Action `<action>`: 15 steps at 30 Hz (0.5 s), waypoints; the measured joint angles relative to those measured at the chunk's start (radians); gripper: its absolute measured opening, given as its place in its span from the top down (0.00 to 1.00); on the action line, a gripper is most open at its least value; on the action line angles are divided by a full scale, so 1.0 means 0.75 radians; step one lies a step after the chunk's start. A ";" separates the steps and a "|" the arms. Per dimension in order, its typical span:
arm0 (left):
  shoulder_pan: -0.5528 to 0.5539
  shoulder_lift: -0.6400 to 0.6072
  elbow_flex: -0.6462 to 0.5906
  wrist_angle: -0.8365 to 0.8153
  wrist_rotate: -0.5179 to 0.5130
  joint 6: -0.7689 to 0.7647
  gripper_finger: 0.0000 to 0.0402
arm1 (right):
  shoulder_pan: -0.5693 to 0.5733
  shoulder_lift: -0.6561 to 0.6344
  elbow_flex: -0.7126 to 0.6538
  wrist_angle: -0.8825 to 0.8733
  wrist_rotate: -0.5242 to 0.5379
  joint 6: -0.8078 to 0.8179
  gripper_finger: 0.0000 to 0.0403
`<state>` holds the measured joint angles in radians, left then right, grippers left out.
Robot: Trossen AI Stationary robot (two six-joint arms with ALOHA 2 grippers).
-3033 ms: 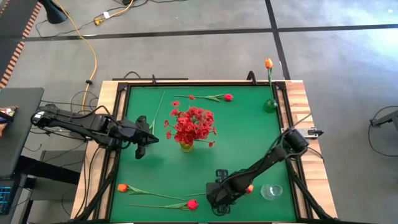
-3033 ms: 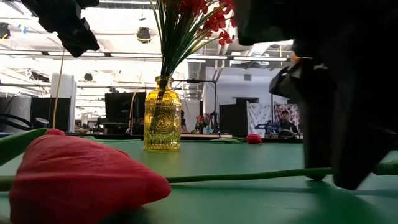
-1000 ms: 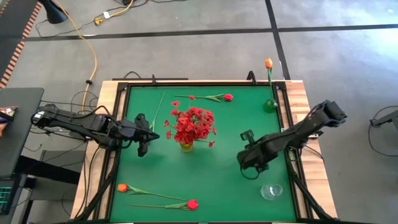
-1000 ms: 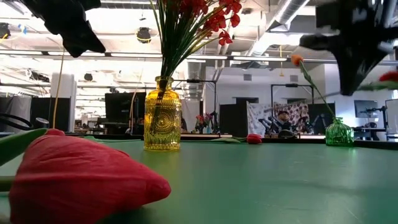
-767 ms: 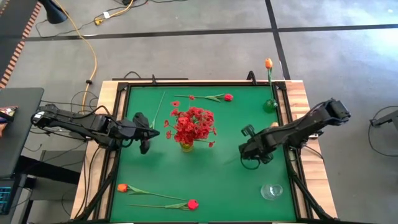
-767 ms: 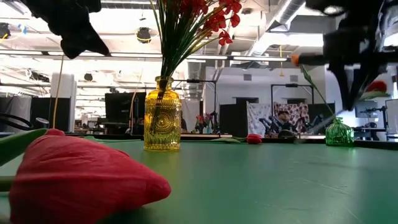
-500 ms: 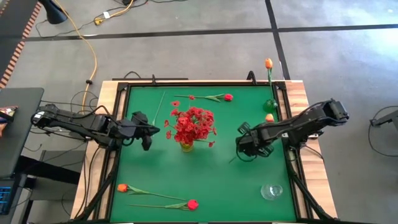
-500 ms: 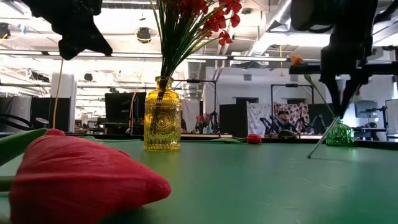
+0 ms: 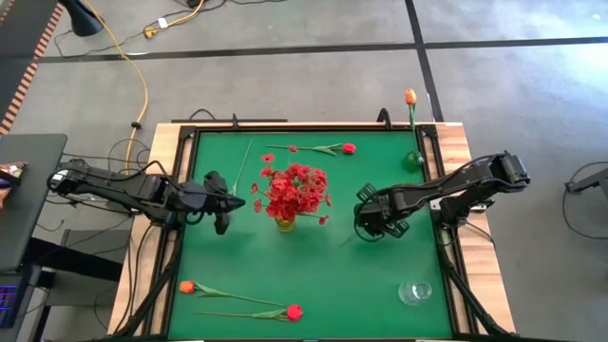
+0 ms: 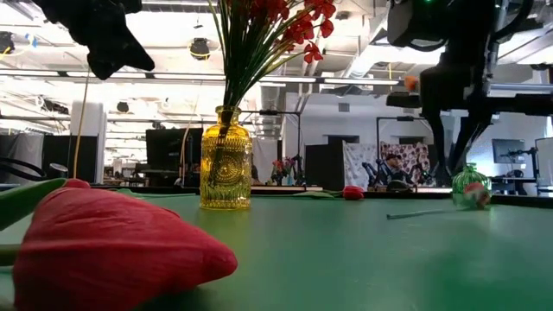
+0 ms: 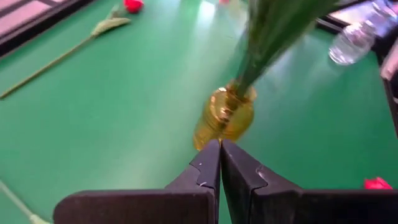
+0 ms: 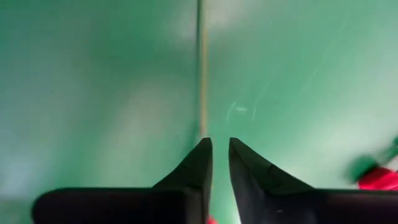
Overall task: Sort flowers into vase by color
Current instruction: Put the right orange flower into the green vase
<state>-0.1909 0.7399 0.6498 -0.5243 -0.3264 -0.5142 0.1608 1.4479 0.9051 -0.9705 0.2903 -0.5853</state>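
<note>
Right gripper (image 9: 369, 220) hangs slightly open above a thin green stem (image 12: 201, 74) over open green table (image 9: 313, 275) right of the yellow vase (image 9: 285, 224) of red sprigs (image 9: 296, 190). Left gripper (image 9: 226, 201), fingers together and empty, hovers left of it. Loose tulips (image 9: 237, 302) lie along the near edge.

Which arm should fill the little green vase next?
Right. The right gripper is just above a thin stem and hangs near the green vase. The left gripper sits shut beside the yellow vase, farther off.
</note>
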 joint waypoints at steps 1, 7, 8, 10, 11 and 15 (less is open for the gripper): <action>0.000 0.000 0.000 0.000 0.016 0.010 1.00 | 0.000 0.000 0.001 0.000 0.000 0.032 0.78; 0.000 0.000 0.000 0.000 0.069 0.059 1.00 | 0.017 0.000 0.013 -0.034 -0.002 0.420 0.62; 0.000 0.000 0.000 0.000 0.080 0.072 1.00 | 0.025 0.000 0.022 -0.041 -0.002 0.542 0.60; 0.000 0.000 0.000 0.000 0.106 0.099 1.00 | 0.043 0.000 0.047 -0.061 -0.011 0.816 0.56; 0.000 0.000 0.000 0.000 0.115 0.112 1.00 | 0.051 0.000 0.061 -0.073 -0.034 0.974 0.54; 0.000 0.000 0.000 -0.001 0.125 0.117 1.00 | 0.057 -0.001 0.093 -0.062 -0.148 1.671 0.51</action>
<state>-0.1910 0.7399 0.6498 -0.5247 -0.2325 -0.4267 0.2033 1.4475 0.9747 -1.0171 0.1793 0.6678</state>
